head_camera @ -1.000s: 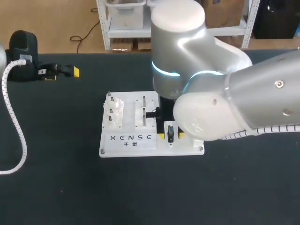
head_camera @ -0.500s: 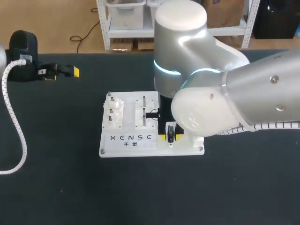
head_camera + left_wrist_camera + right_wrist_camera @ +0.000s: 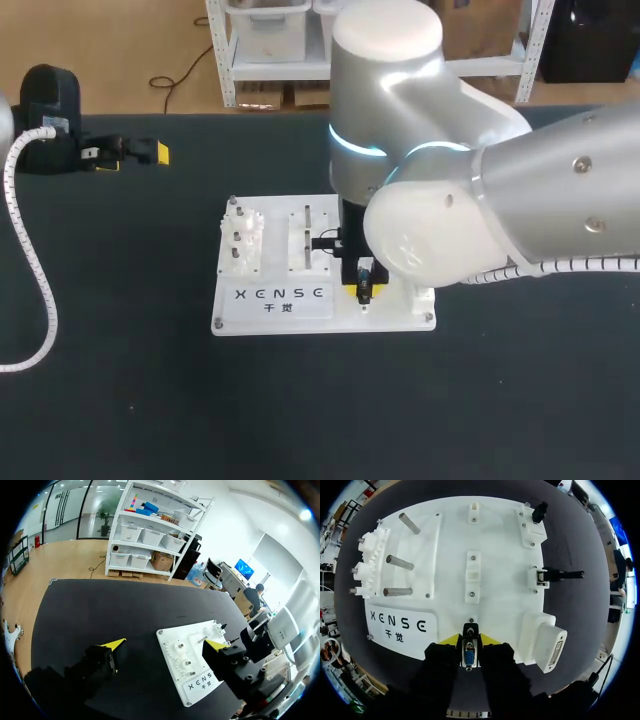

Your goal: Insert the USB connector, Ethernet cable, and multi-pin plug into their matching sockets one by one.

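Note:
On the white board (image 3: 275, 225) the multi-pin plug (image 3: 469, 654), dark with a blue pin face, stands near the front edge. My right gripper (image 3: 469, 641) is shut on it, a yellow tip against either side; the head view shows the same grip (image 3: 364, 290). The matching white socket block (image 3: 550, 650) sits just beside the plug. A black cable plug (image 3: 562, 574) lies in a holder on the board's right edge, and another black connector (image 3: 539, 512) sits at the far corner. My left gripper (image 3: 164, 644) hovers open and empty, off to the board's left (image 3: 135, 152).
Three metal pegs (image 3: 399, 562) and a white gear block (image 3: 370, 565) occupy the board's left part. My bulky right arm (image 3: 500, 220) overhangs the board's right side. A white corrugated hose (image 3: 35, 270) runs down the table's left.
My right gripper's fingers have drawn together until they press on the multi-pin plug. The right arm shifted slightly. The left arm has stayed still.

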### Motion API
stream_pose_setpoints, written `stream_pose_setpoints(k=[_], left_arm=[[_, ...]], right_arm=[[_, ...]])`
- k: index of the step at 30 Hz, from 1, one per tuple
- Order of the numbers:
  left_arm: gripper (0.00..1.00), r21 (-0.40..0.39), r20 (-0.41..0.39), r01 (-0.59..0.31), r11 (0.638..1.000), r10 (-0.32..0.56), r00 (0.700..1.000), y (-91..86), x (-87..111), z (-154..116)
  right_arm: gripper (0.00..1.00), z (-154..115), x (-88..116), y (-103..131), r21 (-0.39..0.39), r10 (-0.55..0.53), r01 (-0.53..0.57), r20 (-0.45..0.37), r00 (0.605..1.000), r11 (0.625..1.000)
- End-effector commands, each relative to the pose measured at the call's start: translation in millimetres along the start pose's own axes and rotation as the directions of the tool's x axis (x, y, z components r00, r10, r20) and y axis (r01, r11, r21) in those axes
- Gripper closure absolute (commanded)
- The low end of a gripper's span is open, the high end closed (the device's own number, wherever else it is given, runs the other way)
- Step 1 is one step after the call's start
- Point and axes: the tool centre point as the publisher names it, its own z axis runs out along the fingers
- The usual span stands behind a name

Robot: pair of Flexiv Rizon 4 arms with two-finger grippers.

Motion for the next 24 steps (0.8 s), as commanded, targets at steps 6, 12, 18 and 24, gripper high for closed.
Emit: stream_pose_setpoints(k=[6,12,18,24], left_arm=[[0.0,0.0,0.0,0.0,1.0,0.0,1.0,0.0,0.0,0.0],[0.0,0.0,0.0,0.0,1.0,0.0,1.0,0.0,0.0,0.0],[0.0,0.0,0.0,0.0,1.0,0.0,1.0,0.0,0.0,0.0],[0.0,0.0,0.0,0.0,1.0,0.0,1.0,0.0,0.0,0.0]], right_arm=[[0.92,0.8,-0.5,0.4,0.002,0.002,-0.002,0.0,1.0,1.0],[1.0,-0.7,-0.9,0.5,0.001,0.001,-0.001,0.006,1.0,1.0],[1.0,-3.9,-1.4,-0.2,0.003,0.0,0.0,0.019,1.0,1.0],[1.0,-6.2,-1.9,-0.7,0.009,-0.002,0.002,0.031,1.0,1.0]])
